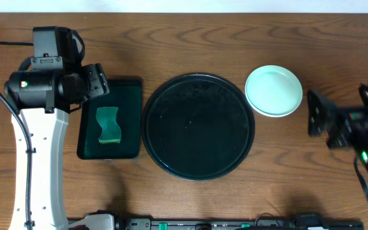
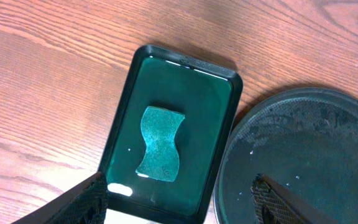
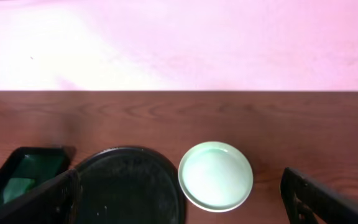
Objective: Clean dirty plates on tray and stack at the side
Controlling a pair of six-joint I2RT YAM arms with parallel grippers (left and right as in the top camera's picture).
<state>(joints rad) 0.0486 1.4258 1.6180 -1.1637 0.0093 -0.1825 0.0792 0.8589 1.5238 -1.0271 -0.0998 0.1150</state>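
Wrist views: left claw (image 2: 178, 184), right claw (image 3: 179, 178) wide, empty.

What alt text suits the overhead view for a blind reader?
A large round black tray sits bare at centre, a pale-mint plate beside it at upper right. A green sponge lies in a rectangular tray on its left; the left end effector and right end effector hang at either side.

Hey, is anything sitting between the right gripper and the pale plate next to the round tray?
Nothing visible. Only bare table lies between the right gripper and the plate; its jaws stand open.
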